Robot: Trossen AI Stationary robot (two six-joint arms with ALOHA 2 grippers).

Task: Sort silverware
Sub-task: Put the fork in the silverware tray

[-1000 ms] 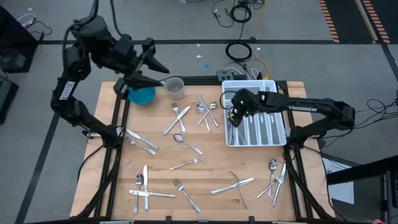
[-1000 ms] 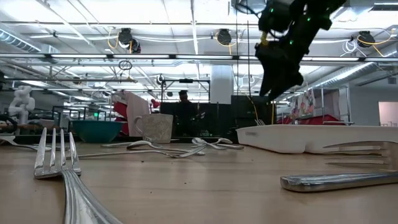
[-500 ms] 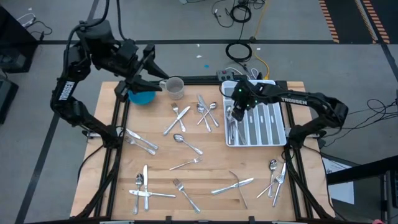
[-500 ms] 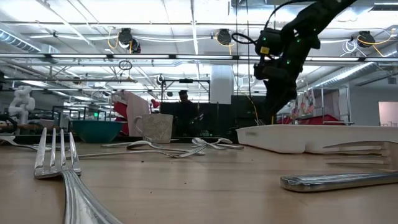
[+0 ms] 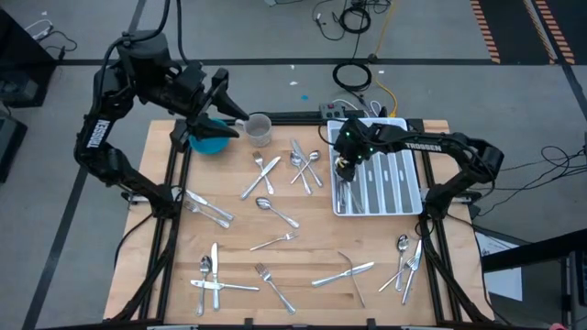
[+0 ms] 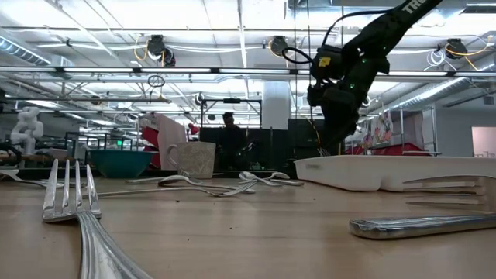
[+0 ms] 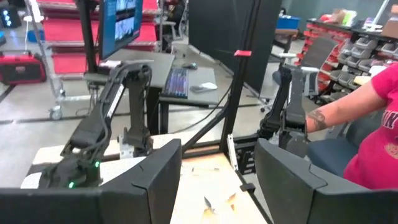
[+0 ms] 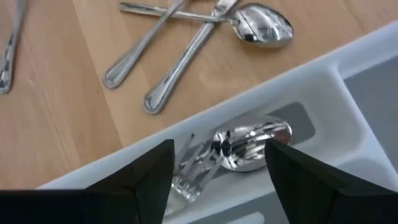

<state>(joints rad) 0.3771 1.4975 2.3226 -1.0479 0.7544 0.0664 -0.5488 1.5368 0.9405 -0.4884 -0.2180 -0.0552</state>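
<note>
The silverware (image 5: 275, 197) lies scattered over the wooden surface (image 5: 312, 243), with several pieces already in the white tray (image 5: 415, 174) at the far right part of the surface. In the right wrist view a spoon (image 8: 249, 144) rests in the tray's outermost slot, bowl up, lying along the slot among other pieces, right between the right gripper (image 8: 217, 168)'s spread fingers (image 8: 146, 171), which hold nothing. Just outside the tray wall, two handles and another spoon (image 8: 261, 28) cross on the wood, close to the rim.

In the high view the right gripper (image 5: 344, 165) hangs over the tray's left edge. Loose forks and knives lie at mixed angles across the middle and near edge, with a cluster at the near right corner (image 5: 406, 261); open wood remains between the groups.

The left gripper (image 5: 229, 115) is raised over the far left corner above a blue bowl (image 5: 209, 140), beside a cup (image 5: 259, 129), its fingers (image 7: 155, 180) parted and empty. A person's arm (image 7: 348, 109) shows beyond the surface.
</note>
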